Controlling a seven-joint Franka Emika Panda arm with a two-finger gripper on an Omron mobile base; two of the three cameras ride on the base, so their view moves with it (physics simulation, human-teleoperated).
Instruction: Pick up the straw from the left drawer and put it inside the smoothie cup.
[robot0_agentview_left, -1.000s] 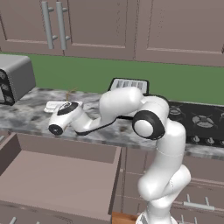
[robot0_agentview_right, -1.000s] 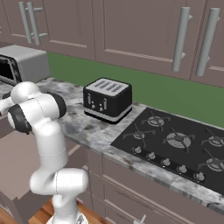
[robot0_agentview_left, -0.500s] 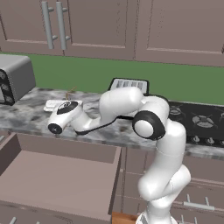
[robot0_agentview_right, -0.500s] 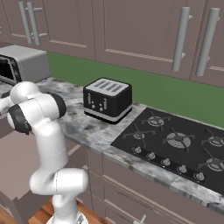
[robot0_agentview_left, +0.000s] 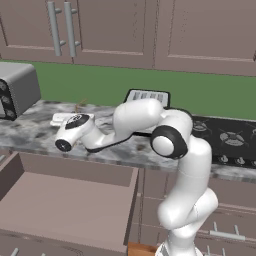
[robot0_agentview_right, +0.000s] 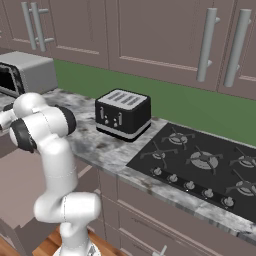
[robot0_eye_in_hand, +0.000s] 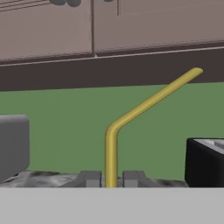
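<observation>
Straw is out of the left drawer, pinched upright in the gripper over the counter. Pickup looks done; putting it in the smoothie cup remains.

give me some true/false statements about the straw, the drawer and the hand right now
1. The hand is shut on the straw. True.
2. The straw is perfectly straight. False: it bends partway up, and the upper part slants off to one side.
3. The left drawer is pulled open. True.
4. The straw lies on the drawer's bottom. False: it rises from between the fingers, above the counter.
5. The toaster stands on the stove. False: it stands on the counter beside the stove.
</observation>
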